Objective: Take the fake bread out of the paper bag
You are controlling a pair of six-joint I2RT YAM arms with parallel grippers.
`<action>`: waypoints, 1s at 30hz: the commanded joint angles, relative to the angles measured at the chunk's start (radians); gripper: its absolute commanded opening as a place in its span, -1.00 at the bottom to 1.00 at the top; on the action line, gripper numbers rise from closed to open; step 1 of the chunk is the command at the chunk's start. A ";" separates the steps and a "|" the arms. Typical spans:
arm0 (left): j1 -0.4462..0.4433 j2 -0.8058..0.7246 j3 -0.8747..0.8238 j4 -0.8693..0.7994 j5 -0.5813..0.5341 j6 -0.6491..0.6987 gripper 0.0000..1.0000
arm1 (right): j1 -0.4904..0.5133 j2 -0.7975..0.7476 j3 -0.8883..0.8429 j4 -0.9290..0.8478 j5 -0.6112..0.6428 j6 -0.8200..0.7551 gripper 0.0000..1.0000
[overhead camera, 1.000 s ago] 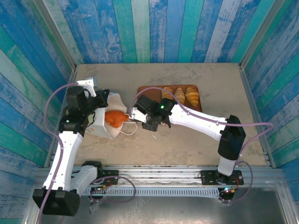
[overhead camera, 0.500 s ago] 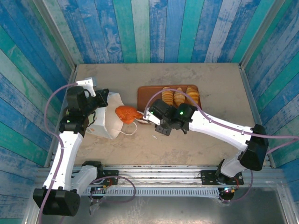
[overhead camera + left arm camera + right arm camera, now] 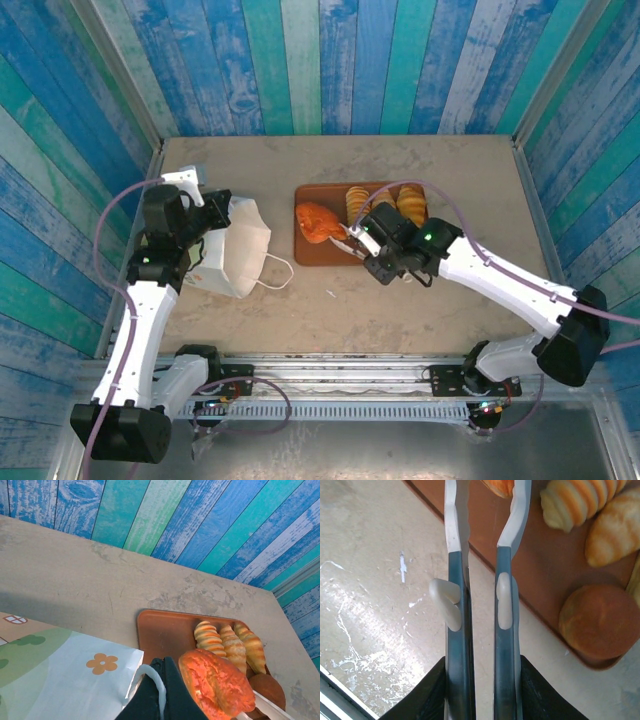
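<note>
The white paper bag (image 3: 235,258) lies on the table at the left, with a flower print (image 3: 101,663) on its side. My left gripper (image 3: 214,222) is shut on the bag's thin white loop handle (image 3: 154,680). My right gripper (image 3: 339,232) is shut on an orange-red piece of fake bread (image 3: 317,221), which hangs over the left part of the reddish-brown tray (image 3: 312,252). In the right wrist view the fingers (image 3: 455,525) pinch the bread's end (image 3: 499,486) at the top edge. Three ridged croissants (image 3: 207,637) and a round bun (image 3: 597,620) lie on the tray.
The tray (image 3: 162,635) sits mid-table toward the back, right of the bag. A second loose handle loop (image 3: 275,275) trails from the bag onto the table. Blue and green plank walls (image 3: 330,60) close in the back and both sides.
My right arm has carried the orange-red bread from the bag's mouth rightward to above the tray. The left arm and the bag have stayed put.
</note>
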 commanded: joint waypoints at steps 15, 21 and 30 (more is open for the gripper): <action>-0.002 -0.030 -0.017 0.045 0.012 -0.005 -1.00 | -0.005 0.157 0.018 -0.022 -0.109 0.221 -0.20; -0.002 -0.029 -0.022 0.049 0.016 -0.007 -1.00 | -0.005 0.164 0.031 -0.029 -0.168 0.205 -0.05; -0.002 -0.030 -0.026 0.051 0.019 -0.007 -1.00 | -0.033 0.104 0.040 -0.033 -0.118 0.175 0.02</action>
